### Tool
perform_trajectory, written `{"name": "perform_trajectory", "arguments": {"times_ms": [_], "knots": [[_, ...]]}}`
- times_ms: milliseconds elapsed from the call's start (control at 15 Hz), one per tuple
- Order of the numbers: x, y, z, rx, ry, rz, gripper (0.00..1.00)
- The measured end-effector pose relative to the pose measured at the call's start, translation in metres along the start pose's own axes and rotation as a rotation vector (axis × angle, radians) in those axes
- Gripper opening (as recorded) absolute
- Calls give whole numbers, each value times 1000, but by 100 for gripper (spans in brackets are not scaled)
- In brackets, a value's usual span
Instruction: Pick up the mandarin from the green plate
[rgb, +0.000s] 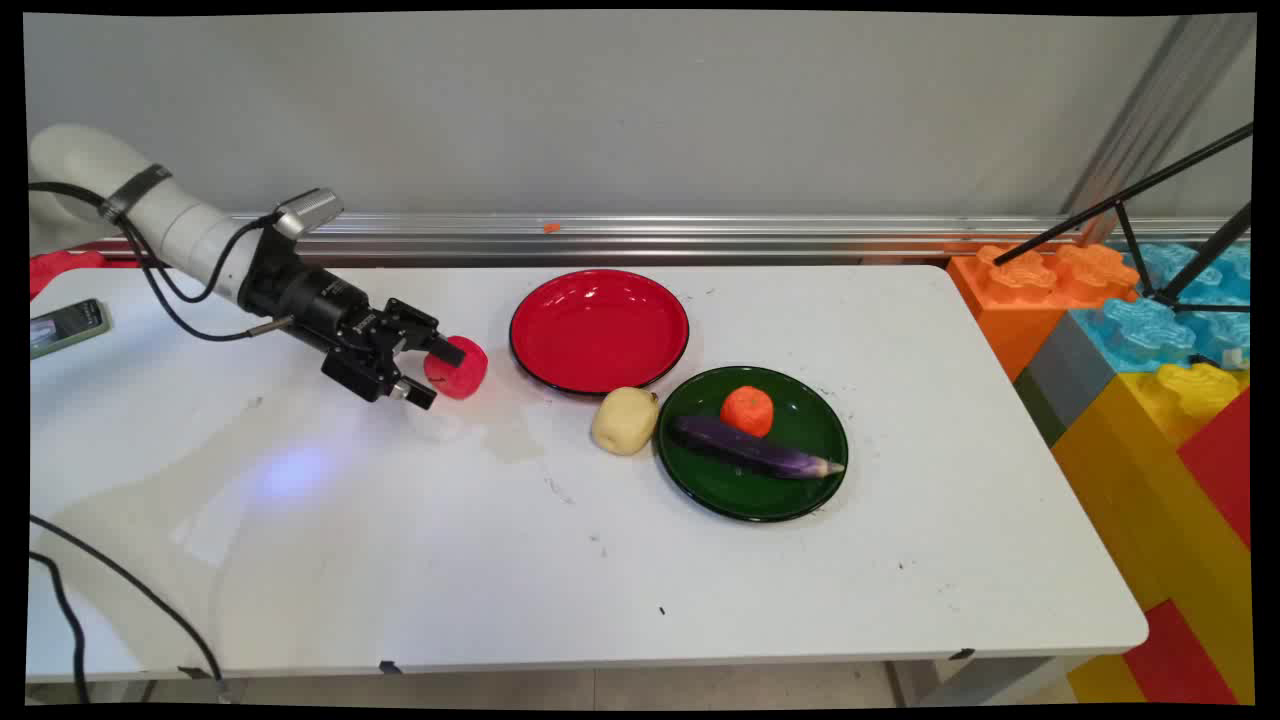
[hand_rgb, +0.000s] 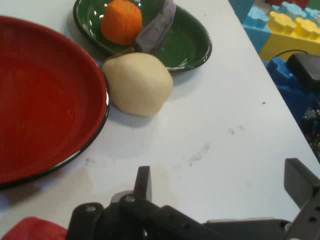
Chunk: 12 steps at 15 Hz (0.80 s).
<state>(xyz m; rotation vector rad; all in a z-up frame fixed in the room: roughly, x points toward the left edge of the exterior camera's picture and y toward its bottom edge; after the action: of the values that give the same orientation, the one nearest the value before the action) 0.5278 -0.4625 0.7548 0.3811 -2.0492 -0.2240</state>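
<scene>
One red fruit (rgb: 458, 368) sits on the table (rgb: 500, 540) left of the red plate (rgb: 598, 330), and the gripper (rgb: 432, 372) has its jaws spread above and beside it, not clamping. Beyond: potato (rgb: 624, 421) touching the green plate (rgb: 790, 480), orange (rgb: 747, 410) and eggplant (rgb: 752, 449) aboard. The hand view shows only a red sliver bottom-left — fingers wide apart.

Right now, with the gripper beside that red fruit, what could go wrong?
The open gripper is above and beside the red fruit, not around it; in the hand view the fruit sits off to one side, so lowering and closing might pinch its edge and roll it away. A push could send it against the red plate. The pale potato-like piece lies just beyond.
</scene>
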Motion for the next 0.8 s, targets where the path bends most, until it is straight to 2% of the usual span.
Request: {"name": "perform_trajectory", "arguments": {"times_ms": [800], "knots": [[44, -10, 21, -12, 57, 16, 100]]}}
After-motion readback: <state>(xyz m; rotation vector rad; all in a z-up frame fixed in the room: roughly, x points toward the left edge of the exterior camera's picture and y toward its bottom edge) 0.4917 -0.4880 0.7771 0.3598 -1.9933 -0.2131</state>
